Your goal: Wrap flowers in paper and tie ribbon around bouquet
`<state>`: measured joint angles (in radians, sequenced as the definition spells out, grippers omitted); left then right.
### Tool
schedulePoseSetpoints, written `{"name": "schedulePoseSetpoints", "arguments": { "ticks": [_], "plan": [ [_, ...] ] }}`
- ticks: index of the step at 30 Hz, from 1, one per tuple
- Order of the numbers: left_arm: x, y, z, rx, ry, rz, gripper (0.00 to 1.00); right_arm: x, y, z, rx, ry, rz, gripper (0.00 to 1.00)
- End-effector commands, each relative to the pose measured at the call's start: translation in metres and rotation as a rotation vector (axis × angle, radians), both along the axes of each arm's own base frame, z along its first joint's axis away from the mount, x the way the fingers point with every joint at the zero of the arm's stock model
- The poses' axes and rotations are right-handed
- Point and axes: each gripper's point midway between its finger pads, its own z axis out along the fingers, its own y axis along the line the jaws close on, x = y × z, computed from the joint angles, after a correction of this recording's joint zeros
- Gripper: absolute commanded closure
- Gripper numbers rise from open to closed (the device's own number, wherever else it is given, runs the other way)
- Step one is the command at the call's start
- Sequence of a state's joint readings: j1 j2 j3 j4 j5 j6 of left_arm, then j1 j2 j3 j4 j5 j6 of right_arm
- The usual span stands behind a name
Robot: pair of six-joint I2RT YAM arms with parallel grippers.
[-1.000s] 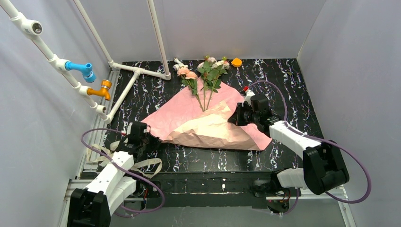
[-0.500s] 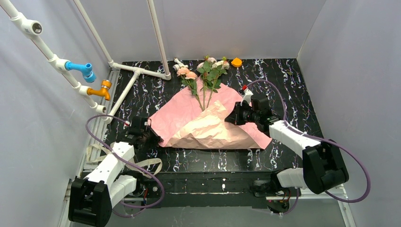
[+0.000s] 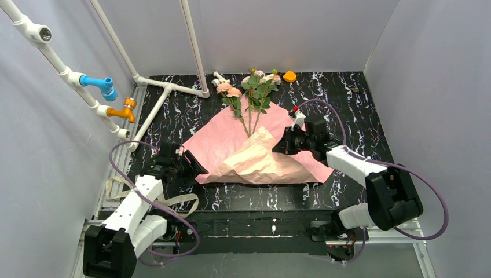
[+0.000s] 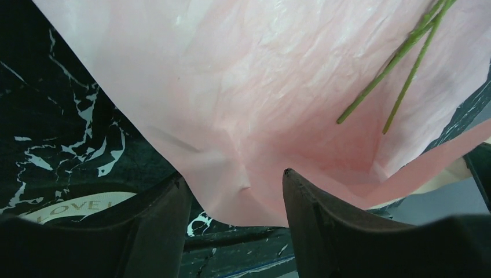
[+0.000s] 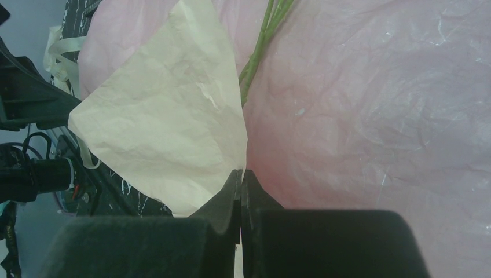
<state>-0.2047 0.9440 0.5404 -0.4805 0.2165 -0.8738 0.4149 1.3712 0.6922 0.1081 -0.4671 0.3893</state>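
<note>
Top external view shows the wrapping step in hand, and the tying is not begun. The flowers (image 3: 255, 87) lie on the far part of the paper (image 3: 226, 139), blooms toward the far wall and stems pointing near. The paper lies spread on the table (image 3: 347, 92), pink face up, and its near right part is folded over so that a tan flap (image 3: 257, 159) reaches the stem ends.

The right fingers (image 5: 240, 188) are pressed together and pinch the paper at the edge of this flap. The left fingers (image 4: 159, 220) stand spread at the near left corner of the paper; the edge lies just in front of them, and I judge they hold nothing. The ribbon (image 3: 179, 201) lies loose by the left arm, near the table's left near edge, well apart from the flowers.

For the next move, I think the flap must go further across the stems, and the left side must then be closed over it, without dragging the stems out of line.
</note>
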Motion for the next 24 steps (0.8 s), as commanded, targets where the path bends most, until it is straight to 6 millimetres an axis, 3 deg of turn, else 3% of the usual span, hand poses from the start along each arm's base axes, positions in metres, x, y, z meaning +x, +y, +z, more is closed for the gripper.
{"name": "schedulePoseSetpoints", "arguments": {
  "ticks": [1,6,9,11,14,24],
  "plan": [
    [-0.017,-0.01,-0.016,-0.096,0.07,0.033,0.46,0.015,0.009,0.022,0.036,-0.07,0.007,0.99],
    [-0.02,-0.019,-0.023,-0.156,0.097,0.043,0.49,0.019,0.007,0.025,0.027,-0.079,-0.013,0.99],
    [-0.021,-0.018,-0.023,-0.155,0.094,0.044,0.56,0.021,0.008,0.027,0.029,-0.085,-0.016,0.99],
    [-0.02,-0.017,-0.023,-0.15,0.086,0.049,0.67,0.02,0.007,0.025,0.026,-0.081,-0.015,0.99],
    [-0.019,-0.014,-0.023,-0.135,0.076,0.056,1.0,0.019,0.006,0.022,0.018,-0.078,-0.018,0.99],
    [-0.034,0.002,-0.026,-0.011,0.151,-0.017,1.0,0.023,-0.005,0.022,-0.039,-0.107,-0.054,0.99]
  ]
}}
